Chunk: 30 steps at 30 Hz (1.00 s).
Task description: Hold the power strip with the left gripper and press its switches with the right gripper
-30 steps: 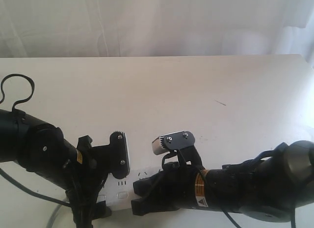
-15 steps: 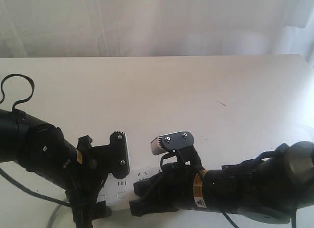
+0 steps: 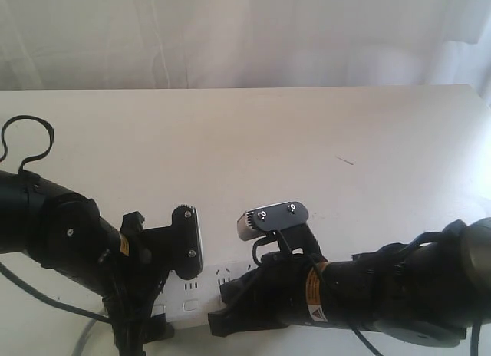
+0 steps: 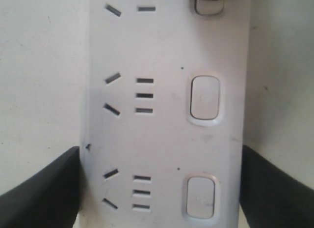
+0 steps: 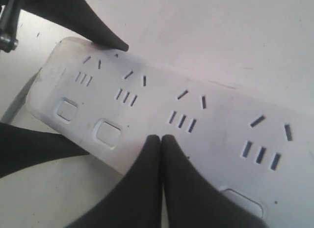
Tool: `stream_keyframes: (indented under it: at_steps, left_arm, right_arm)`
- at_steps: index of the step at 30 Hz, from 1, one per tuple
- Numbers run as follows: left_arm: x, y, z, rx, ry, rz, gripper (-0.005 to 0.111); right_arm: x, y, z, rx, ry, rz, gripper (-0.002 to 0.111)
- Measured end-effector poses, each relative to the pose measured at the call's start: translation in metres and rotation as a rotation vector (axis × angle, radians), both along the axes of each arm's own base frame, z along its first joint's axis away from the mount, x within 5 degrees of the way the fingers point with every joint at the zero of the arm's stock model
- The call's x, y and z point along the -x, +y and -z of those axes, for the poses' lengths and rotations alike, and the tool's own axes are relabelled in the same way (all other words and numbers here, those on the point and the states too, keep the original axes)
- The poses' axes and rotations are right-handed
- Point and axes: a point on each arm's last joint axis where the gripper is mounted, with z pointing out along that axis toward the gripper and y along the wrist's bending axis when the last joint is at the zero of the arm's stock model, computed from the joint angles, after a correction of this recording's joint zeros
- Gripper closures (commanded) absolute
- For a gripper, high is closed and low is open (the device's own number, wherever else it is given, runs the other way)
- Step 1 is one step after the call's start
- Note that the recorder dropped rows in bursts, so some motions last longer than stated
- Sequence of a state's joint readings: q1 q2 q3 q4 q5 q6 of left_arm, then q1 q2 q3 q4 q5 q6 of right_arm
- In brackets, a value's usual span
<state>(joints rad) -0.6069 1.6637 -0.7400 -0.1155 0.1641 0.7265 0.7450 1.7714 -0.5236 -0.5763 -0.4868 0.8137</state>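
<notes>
The white power strip (image 4: 162, 115) lies flat on the table, and only a short stretch of it (image 3: 203, 285) shows between the two arms in the exterior view. My left gripper (image 4: 161, 149) is shut on it, one black finger (image 4: 44, 188) pressed to each long side. Its black pad (image 3: 189, 241) stands up above the strip. My right gripper (image 5: 161, 137) is shut, its tip down on the row of switches. It covers one switch, just past two free switches (image 5: 108, 132) (image 5: 66, 110). I cannot tell whether it is pressed in. The right gripper's silver-grey pad (image 3: 270, 219) points left.
The white table (image 3: 307, 141) stretches back to a pale curtain. The strip's grey cord (image 5: 19, 102) leaves from its end near the left arm. A black cable loop (image 3: 27, 137) rises from the left arm.
The right arm has shifted slightly to the right and risen a little. The left arm and the strip have not moved.
</notes>
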Motion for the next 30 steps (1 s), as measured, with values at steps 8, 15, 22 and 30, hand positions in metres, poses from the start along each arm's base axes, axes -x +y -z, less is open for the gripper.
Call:
stream_keyframes:
  at_steps: [8, 15, 22, 30]
  left_arm:
    - [0.000, 0.000, 0.000, -0.001, 0.002, 0.000, 0.107]
    - [0.000, 0.000, 0.000, -0.004, 0.005, 0.002, 0.107]
    - [0.000, 0.000, 0.000, -0.006, 0.007, 0.002, 0.107]
    - [0.000, 0.000, 0.000, -0.008, 0.011, 0.003, 0.107]
  right_arm:
    - [0.008, 0.001, -0.010, -0.124, -0.047, -0.048, 0.108]
    - [0.010, -0.011, -0.032, -0.074, -0.133, -0.024, 0.108]
    - [0.015, -0.025, -0.026, 0.056, -0.110, 0.007, 0.108]
    - [0.010, -0.026, -0.028, 0.045, -0.143, 0.054, 0.108]
